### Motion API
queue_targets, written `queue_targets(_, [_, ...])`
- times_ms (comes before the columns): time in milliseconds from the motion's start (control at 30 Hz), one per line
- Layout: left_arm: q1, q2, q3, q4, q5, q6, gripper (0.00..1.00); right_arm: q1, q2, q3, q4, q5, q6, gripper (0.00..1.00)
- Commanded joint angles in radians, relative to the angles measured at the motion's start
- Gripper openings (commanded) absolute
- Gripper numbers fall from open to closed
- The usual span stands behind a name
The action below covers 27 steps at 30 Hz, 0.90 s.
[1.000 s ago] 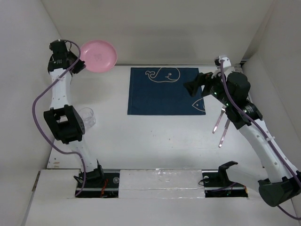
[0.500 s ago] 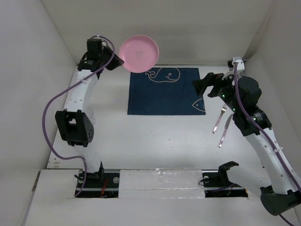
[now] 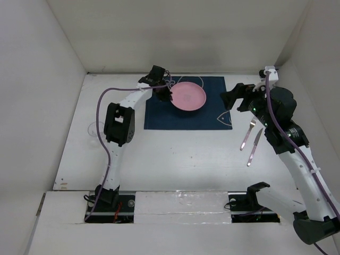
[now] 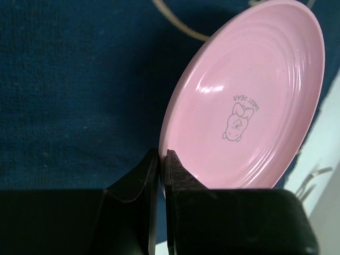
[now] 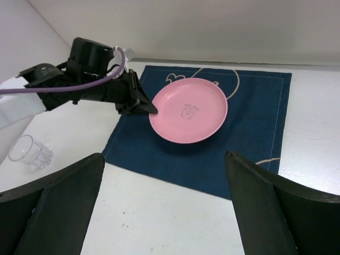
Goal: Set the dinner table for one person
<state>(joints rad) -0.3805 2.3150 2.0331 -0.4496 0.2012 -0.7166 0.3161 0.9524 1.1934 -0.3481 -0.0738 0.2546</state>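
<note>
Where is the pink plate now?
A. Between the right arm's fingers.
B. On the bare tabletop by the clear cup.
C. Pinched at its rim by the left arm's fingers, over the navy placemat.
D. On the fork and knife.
C: the left fingers clamp the pink plate at its rim, above the navy placemat.

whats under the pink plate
The navy placemat lies under the pink plate; the plate hides the cloth directly beneath. Whether they touch cannot be told.
</note>
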Motion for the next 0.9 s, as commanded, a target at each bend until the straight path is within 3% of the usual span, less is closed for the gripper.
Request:
queue_targets(0, [0.017,-0.028,0.065,0.034,-0.017,-0.034,0.00,-0.008,-0.024,-0.009,0.001,0.012,-0.005,1.00])
queue_targets(667, [0.017,0.076,0.036,0.103,0.044,-0.034,0.02,-0.017,0.003,-0.031,0.031,-0.032,-0.014,1.00])
queue_targets(867, [0.017,0.095,0.036,0.114,0.066,-0.043,0.16,-0.017,0.003,-0.031,0.031,-0.032,-0.014,1.00])
